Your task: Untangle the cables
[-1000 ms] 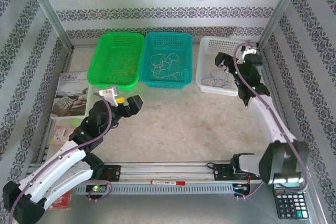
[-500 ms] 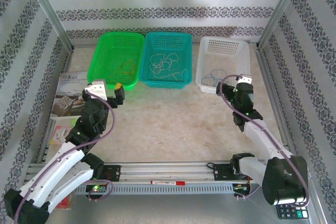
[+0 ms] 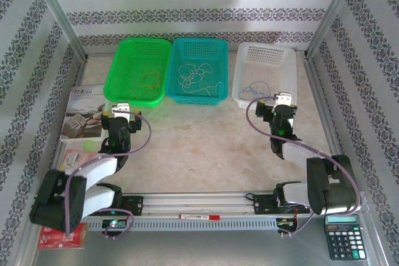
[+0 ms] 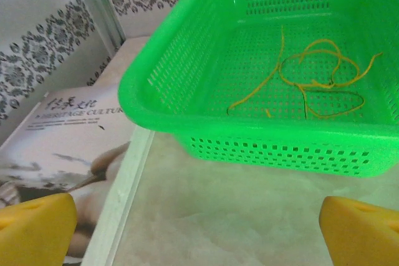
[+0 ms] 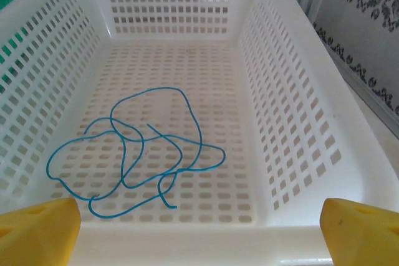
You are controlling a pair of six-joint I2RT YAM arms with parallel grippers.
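Three cables lie apart, one per basket. A yellowish cable (image 3: pixel 149 79) (image 4: pixel 312 82) curls in the green basket (image 3: pixel 115 70) (image 4: pixel 280 147). A whitish one (image 3: pixel 196 74) loops in the teal basket (image 3: pixel 199 99). The pale blue one (image 3: pixel 254 88) (image 5: pixel 134 154) rests in the white basket (image 3: pixel 290 73) (image 5: pixel 293 123). My left gripper (image 3: pixel 120 108) (image 4: pixel 199 235) hovers open just short of the green basket's near wall, nothing between its yellow pads (image 4: pixel 34 228). My right gripper (image 3: pixel 277 99) (image 5: pixel 199 235) stands open at the white basket's near rim, also holding nothing.
A magazine (image 3: pixel 84 113) (image 4: pixel 56 147) lies at the left beside the green basket. A calculator (image 3: pixel 344 241) sits at the near right, and a red pen (image 3: pixel 199 216) lies on the rail between the arm bases. Metal posts and patterned walls enclose the table.
Both arms have folded back toward their bases. The right gripper came down from above the white basket to its near rim. The left gripper swung left, now facing the green basket.
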